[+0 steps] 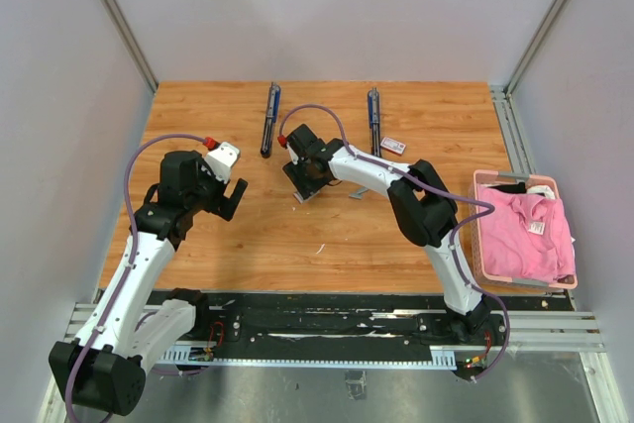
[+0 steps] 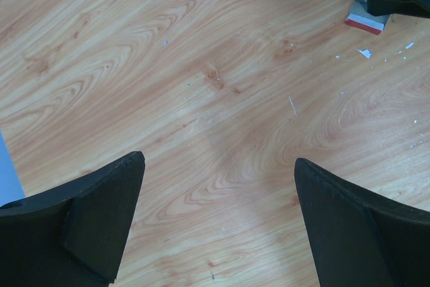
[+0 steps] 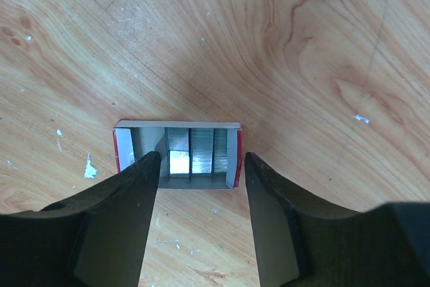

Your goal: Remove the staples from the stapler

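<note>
From above, my right gripper [image 1: 303,188] sits low on the table, just in front of a dark blue stapler [image 1: 269,121] laid open. The left gripper [image 1: 228,201] hangs well apart from it.

Left wrist: its fingers [image 2: 87,220] stand at their widest over bare wood and hold nothing. I'd leave them out of the way.

Right wrist: the staples [image 3: 191,152], silvery strips, lie in a small open red-edged tray [image 3: 176,126]. My jaws straddle it, partly open. One finger [image 3: 121,213] overlaps the tray's end and the other is just beside its wall, with no grip that I can see. I'd centre first, then close gently so the card wall doesn't buckle and spill the strips.
</note>
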Robot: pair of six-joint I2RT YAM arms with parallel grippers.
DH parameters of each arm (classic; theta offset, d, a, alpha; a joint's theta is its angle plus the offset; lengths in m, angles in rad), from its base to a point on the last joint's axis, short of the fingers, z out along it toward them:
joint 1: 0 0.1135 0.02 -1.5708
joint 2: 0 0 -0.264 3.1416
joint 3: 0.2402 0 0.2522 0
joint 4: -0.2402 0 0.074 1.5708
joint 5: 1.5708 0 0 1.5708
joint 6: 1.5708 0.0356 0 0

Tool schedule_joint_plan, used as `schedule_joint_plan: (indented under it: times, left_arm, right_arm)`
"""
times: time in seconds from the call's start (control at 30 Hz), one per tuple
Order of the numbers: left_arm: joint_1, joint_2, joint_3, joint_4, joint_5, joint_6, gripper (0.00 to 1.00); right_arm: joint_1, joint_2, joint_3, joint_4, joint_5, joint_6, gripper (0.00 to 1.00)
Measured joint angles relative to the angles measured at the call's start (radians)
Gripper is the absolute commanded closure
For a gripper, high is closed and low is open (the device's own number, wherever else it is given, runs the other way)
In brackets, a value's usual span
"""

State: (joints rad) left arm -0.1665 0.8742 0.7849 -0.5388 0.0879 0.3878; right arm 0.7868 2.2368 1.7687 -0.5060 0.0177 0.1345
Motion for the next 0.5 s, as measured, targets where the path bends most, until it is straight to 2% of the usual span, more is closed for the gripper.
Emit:
schedule_joint_plan:
  times: [0.3, 0.43, 0.5]
  left_arm:
    - [0.000, 0.000, 0.000, 0.000, 0.000, 0.000, 0.02]
    - [0.000, 0.000, 0.000, 0.000, 0.000, 0.000, 0.02]
    - [0.000, 0.000, 0.000, 0.000, 0.000, 0.000, 0.02]
  right_arm:
    - [0.000, 0.000, 0.000, 0.000, 0.001, 0.000, 0.53]
    - [0.000, 0.000, 0.000, 0.000, 0.001, 0.000, 0.53]
    - [0.000, 0.000, 0.000, 0.000, 0.002, 0.000, 0.49]
